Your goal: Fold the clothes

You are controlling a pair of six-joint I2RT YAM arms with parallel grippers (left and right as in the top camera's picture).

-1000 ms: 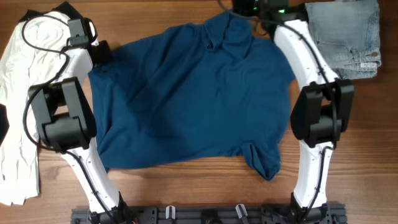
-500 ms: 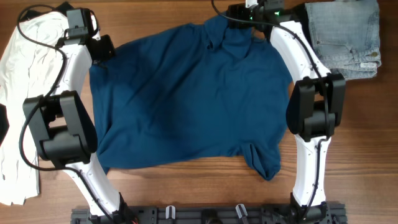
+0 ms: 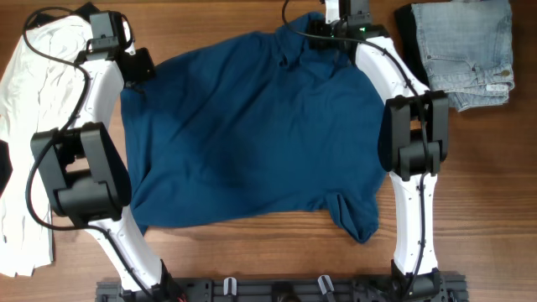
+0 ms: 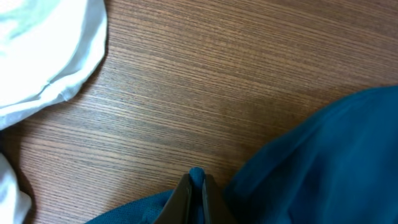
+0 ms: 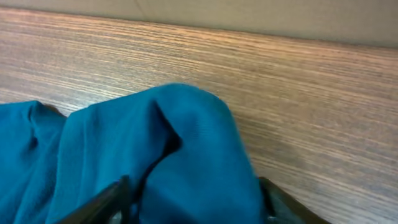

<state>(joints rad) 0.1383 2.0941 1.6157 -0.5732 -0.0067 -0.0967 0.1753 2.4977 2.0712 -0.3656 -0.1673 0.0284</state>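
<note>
A dark blue shirt [image 3: 252, 126] lies spread across the wooden table [image 3: 252, 243], with a bunched sleeve at the front right [image 3: 357, 218]. My left gripper [image 3: 137, 71] sits at the shirt's far left corner; in the left wrist view the jaws [image 4: 196, 183] are shut on a pinch of the blue fabric [image 4: 323, 155]. My right gripper [image 3: 323, 29] is at the shirt's far top edge; in the right wrist view its fingers [image 5: 193, 199] stand open on either side of a raised fold of blue fabric [image 5: 186, 137].
A white garment [image 3: 33, 92] lies along the left edge and shows in the left wrist view [image 4: 43, 56]. Folded light denim jeans [image 3: 466, 50] sit at the far right corner. The far table edge [image 5: 249, 31] is just beyond the right gripper.
The right arm has lowered toward the shirt's top edge. The left gripper shifted slightly toward the far side early on, then stayed still.
</note>
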